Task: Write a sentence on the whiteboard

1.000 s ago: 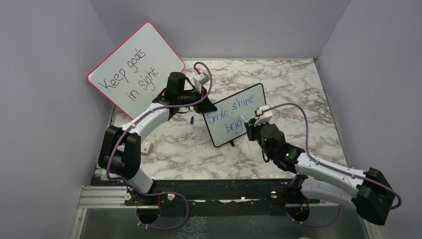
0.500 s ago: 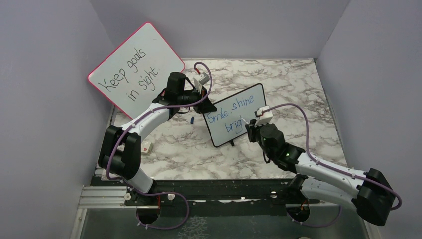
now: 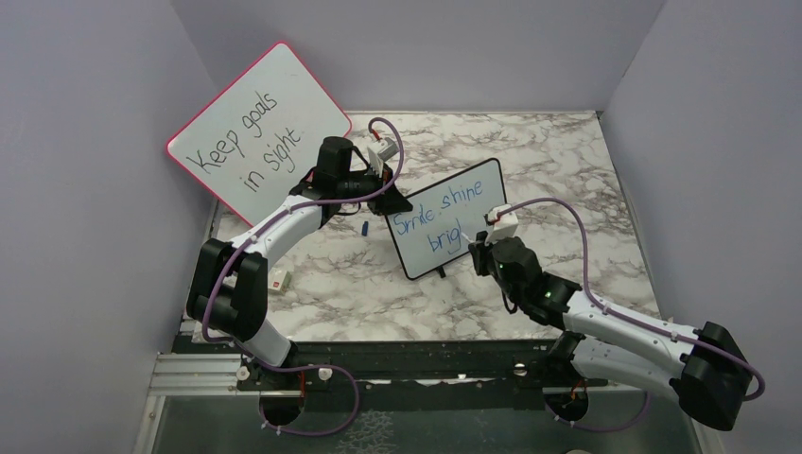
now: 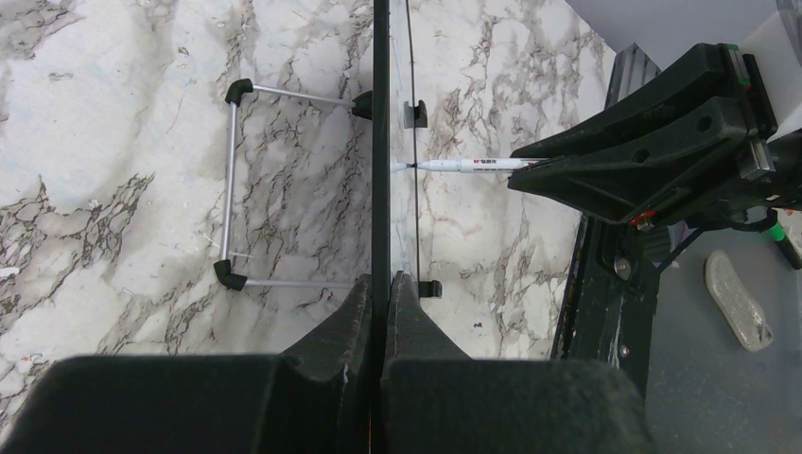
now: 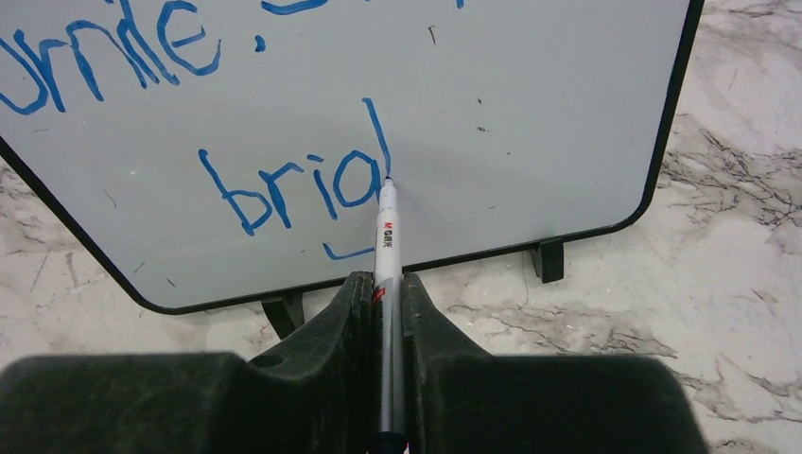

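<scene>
Marble table (image 3: 567, 170) carries the whiteboard (image 3: 446, 230), left jaws clamping its edge, right jaws clamping a marker (image 5: 387, 236).

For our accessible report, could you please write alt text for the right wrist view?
The right gripper, shut on a marker, holds its tip against the whiteboard, where the sentence in blue ends in "brig" plus one upright stroke. The board's black feet stand on a marble table.
</scene>
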{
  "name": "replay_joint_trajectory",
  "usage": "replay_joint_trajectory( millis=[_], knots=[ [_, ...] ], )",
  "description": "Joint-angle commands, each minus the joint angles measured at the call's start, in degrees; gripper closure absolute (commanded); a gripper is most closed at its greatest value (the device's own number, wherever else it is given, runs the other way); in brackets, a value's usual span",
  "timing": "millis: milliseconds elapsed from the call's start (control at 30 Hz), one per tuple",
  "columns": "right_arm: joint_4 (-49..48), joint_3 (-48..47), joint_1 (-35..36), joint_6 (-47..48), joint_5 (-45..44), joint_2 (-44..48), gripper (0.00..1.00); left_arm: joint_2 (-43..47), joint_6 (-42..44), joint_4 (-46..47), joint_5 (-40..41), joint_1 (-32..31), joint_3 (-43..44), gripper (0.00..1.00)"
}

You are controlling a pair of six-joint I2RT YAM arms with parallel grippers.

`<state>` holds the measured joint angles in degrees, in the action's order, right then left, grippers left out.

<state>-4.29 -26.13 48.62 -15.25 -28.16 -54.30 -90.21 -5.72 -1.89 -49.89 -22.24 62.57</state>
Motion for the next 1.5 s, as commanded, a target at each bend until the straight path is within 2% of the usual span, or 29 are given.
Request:
replay_joint_trajectory(
  millis=[0,367,1067,1467],
  knots=[
    [1.12,0.29,-0.34,-1.01,1.28,0.60,0.99,-1.11,4.66,-2.84,4.00,-0.44,0.10,1.00],
    [1.16,0.65,-0.33,-1.21,0.58,0.89,0.99,-1.12,4.66,-2.77,4.00,-0.44,0.10,1.00],
    [-4.65,0.74,-0.37,1.01,-0.99,-0.34,0.99,-1.02,4.57,-2.77,3.62,-0.44,0.01,1.00],
    [-3.58,0.91,-0.43,0.84,-1.85,0.77,0.99,-1.10,4.66,-2.77,3.75,-0.44,0.19,1.00]
  ],
)
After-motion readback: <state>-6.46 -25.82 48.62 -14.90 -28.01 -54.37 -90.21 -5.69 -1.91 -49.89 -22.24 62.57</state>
